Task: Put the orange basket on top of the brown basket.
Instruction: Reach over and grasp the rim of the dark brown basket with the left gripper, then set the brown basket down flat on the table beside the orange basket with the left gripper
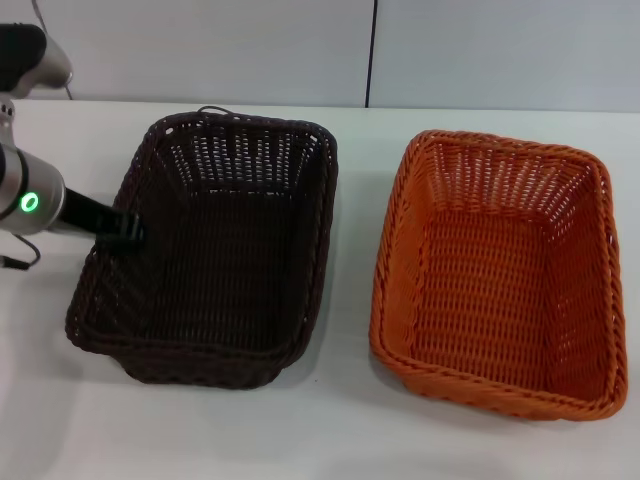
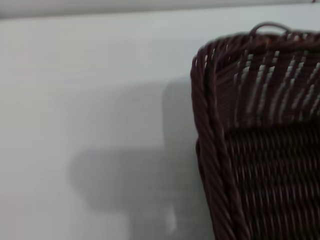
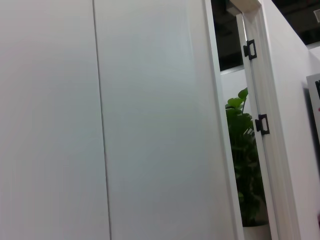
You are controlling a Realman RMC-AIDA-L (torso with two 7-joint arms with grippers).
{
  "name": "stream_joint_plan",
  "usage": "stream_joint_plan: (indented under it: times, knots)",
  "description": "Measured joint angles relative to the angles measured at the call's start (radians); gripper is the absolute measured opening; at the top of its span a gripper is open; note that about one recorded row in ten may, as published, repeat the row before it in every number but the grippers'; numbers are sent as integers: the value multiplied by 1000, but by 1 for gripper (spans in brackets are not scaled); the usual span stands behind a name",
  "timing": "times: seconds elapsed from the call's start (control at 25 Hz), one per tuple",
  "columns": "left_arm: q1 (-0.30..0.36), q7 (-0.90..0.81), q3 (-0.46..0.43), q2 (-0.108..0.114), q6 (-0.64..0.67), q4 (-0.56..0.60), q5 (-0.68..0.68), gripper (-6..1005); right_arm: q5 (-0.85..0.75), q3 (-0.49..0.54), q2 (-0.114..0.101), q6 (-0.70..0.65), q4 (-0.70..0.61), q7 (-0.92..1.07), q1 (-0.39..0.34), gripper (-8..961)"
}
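The orange basket point(image 1: 497, 272) sits on the white table point(image 1: 350, 420), right of the brown basket point(image 1: 212, 245), apart. The left gripper point(image 1: 122, 228) is at the brown basket's left rim; finger state cannot be determined.

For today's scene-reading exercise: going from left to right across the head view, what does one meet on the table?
Left gripper at the outer rim of the brown basket → brown basket → bare strip of white table → orange basket. The right arm does not show in this view.
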Motion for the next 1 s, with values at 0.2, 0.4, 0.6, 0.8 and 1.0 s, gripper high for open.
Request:
stream_joint_plan:
  times: [0.2, 0.4, 0.6, 0.8, 1.0]
  knots:
    - [19, -1, 7, 1, 6, -63, 17, 252, -1, 0, 0, 0, -4, 1, 0, 773]
    - [10, 6, 48, 1, 5, -61, 97, 208, -1, 0, 0, 0, -4, 2, 0, 772]
    - [10, 63, 82, 3, 18, -59, 139, 204, -1, 0, 0, 0, -3, 3, 0, 772]
    - [-22, 231, -26, 9, -4, -55, 140, 205, -1, 0, 0, 0, -3, 3, 5, 771]
    - [-72, 425, -156, 11, -62, -53, 136, 205, -1, 0, 0, 0, -2, 3, 6, 771]
